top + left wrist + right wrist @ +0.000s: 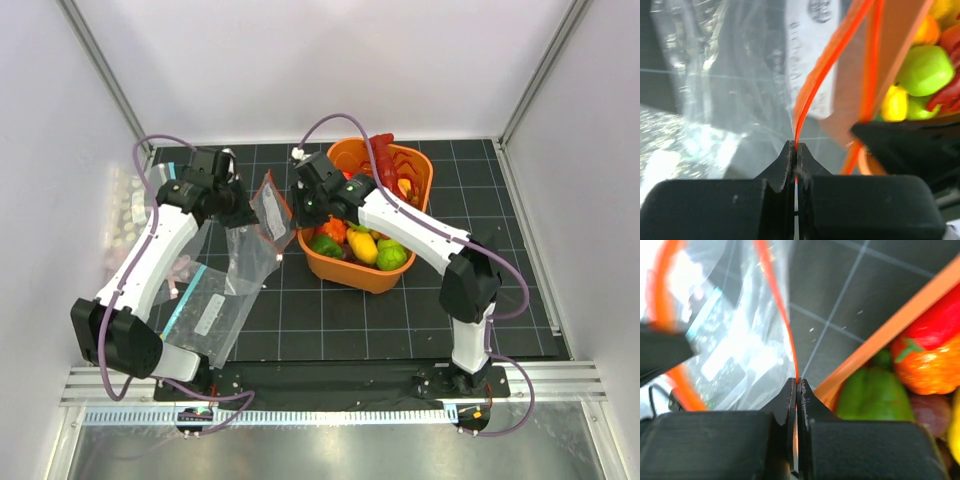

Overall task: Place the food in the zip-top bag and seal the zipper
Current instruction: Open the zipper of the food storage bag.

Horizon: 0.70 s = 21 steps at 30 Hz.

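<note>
While left gripper and right gripper pinch it, the zipper lies between.

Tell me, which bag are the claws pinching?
The red-orange-strip bag, pinched between the left claw and right claw. The teal-strip bag lies flat, in no claw.

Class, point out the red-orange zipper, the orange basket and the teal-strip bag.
zipper (807, 92), left wrist view, middle of the strip.
orange basket (365, 277), top external view, near outer wall.
teal-strip bag (212, 318), top external view, its white label.
</note>
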{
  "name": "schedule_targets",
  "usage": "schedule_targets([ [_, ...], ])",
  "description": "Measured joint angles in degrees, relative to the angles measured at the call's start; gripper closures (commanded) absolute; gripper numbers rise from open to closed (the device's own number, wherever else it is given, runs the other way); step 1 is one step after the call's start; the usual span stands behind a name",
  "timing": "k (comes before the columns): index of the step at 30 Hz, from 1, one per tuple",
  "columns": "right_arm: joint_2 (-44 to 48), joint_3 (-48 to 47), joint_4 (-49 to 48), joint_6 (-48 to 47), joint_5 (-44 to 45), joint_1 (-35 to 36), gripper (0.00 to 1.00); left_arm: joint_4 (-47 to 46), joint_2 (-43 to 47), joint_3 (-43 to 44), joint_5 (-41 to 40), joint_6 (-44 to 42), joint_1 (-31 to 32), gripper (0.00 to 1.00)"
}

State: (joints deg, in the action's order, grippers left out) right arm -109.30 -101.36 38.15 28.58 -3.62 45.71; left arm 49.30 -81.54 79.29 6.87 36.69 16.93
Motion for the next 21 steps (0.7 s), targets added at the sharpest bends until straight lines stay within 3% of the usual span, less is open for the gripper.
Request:
schedule_targets([
  [8,1.1,-0.4,1.1,0.5,5.2,-3.2,0.99,15.0,-0.4,8.4,-9.7,-4.8,0.0,0.99],
  [13,1.7,-0.4,0.9,1.3,5.0,-4.3,0.96,17.2,-0.9,13.1,-11.3,-5.9,0.7,1.0],
  [16,2.6,-0.4,0.9,1.3,4.9,-4.3,0.81,18.0,-1.3,13.9,-11.6,-6.4,0.7,1.0],
  [18,3.2,-0.3,0.8,1.1,4.8,-4.4,0.61,18.3,-1.8,14.4,-11.2,-7.2,0.7,1.0],
  [21,4.9,1.4,0.5,0.2,4.5,-5.4,0.5,17.5,-2.2,15.0,-8.8,-7.6,0.5,1.0],
])
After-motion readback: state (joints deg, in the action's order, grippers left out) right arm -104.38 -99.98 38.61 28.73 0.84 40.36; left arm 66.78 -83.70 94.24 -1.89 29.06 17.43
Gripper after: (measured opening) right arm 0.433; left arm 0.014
